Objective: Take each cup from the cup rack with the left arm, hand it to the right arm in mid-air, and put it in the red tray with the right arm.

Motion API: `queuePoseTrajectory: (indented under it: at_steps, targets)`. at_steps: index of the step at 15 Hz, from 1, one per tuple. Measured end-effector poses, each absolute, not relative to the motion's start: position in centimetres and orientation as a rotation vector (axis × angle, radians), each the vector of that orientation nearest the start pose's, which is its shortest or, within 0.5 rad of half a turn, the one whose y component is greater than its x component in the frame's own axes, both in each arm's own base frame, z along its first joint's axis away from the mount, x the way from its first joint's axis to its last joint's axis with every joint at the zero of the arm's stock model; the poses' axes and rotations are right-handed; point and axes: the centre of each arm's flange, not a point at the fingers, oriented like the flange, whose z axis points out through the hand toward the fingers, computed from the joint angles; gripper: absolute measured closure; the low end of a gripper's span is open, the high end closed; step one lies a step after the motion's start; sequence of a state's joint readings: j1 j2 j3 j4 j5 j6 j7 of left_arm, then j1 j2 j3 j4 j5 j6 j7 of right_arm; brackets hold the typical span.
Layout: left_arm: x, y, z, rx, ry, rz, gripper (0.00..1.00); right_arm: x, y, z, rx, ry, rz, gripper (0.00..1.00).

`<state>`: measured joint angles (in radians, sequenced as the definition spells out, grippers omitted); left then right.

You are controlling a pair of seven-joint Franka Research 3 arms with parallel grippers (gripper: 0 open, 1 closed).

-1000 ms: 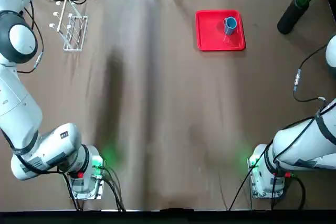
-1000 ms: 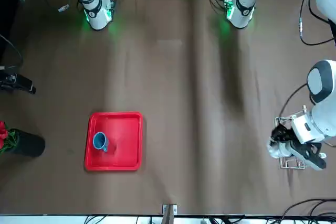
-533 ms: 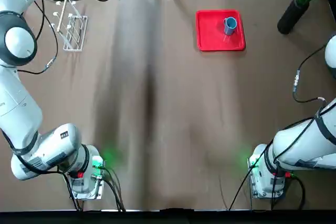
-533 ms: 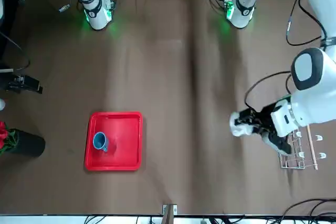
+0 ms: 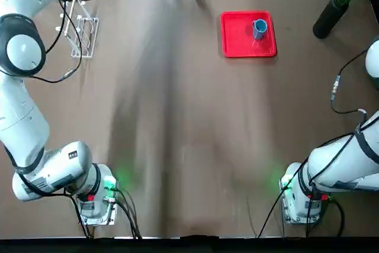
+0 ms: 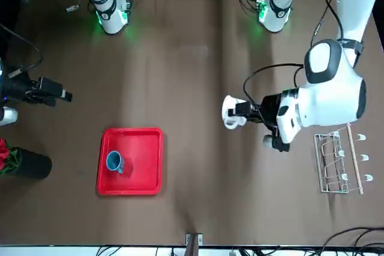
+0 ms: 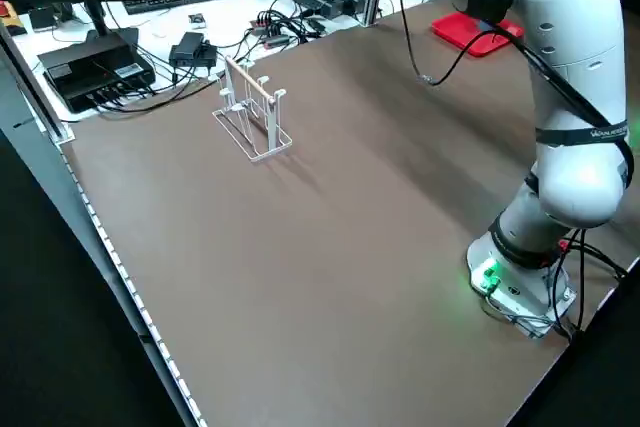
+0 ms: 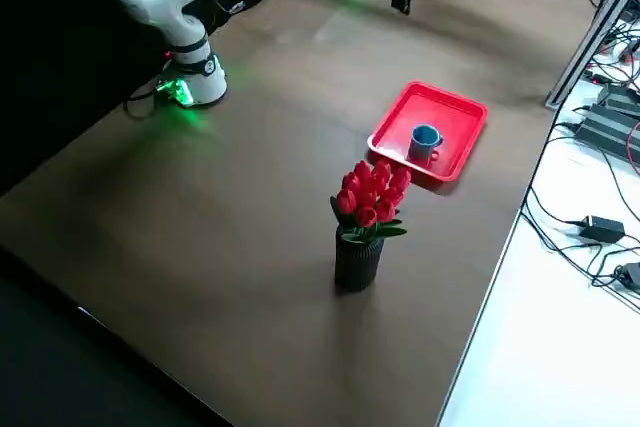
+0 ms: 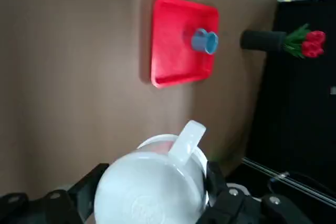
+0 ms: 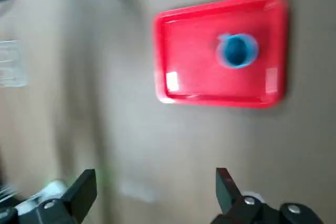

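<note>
Cup, keyboard, boxes: no readable writing.
Arms, tray, vase: markings too small or blurred to read; no label, brand, number or sign legible.

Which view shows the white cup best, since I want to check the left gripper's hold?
Left wrist: the white cup is large there, between the left gripper's fingers. Front view shows it small; I can't make it out elsewhere.

the light blue cup (image 5: 259,29) stands in the red tray (image 5: 248,34).
</note>
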<state>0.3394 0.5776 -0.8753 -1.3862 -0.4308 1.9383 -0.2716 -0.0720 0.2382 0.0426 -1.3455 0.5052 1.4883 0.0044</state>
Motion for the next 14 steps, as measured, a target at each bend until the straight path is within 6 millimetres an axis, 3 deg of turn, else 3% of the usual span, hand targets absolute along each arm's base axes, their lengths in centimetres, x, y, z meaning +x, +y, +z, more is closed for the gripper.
queuePoseTrajectory:
  at_steps: [5, 9, 11, 12, 14]
  targets:
    - [63.9, -30.5, 51.4, 2.175, 0.124, -0.253, 0.2, 62.8, 8.4, 59.3, -2.226, 0.06, 0.214, 0.01]
    - [64.5, -34.3, 50.6, 2.065, 0.386, -0.221, 0.2, 64.6, 12.0, 56.9, -2.0, 0.114, 0.308, 0.07]
    - [64.6, -36.1, 49.7, 2.017, 0.494, -0.213, 0.2, 65.5, 14.5, 55.8, -1.939, 0.14, 0.314, 0.11]
    - [64.5, -37.6, 49.3, 1.968, 0.591, -0.202, 0.21, 65.6, 16.7, 55.5, -1.904, 0.142, 0.316, 0.16]
    - [64.1, -39.1, 49.3, 1.938, 0.632, -0.208, 0.21, 65.5, 18.3, 55.9, -1.846, 0.145, 0.329, 0.31]
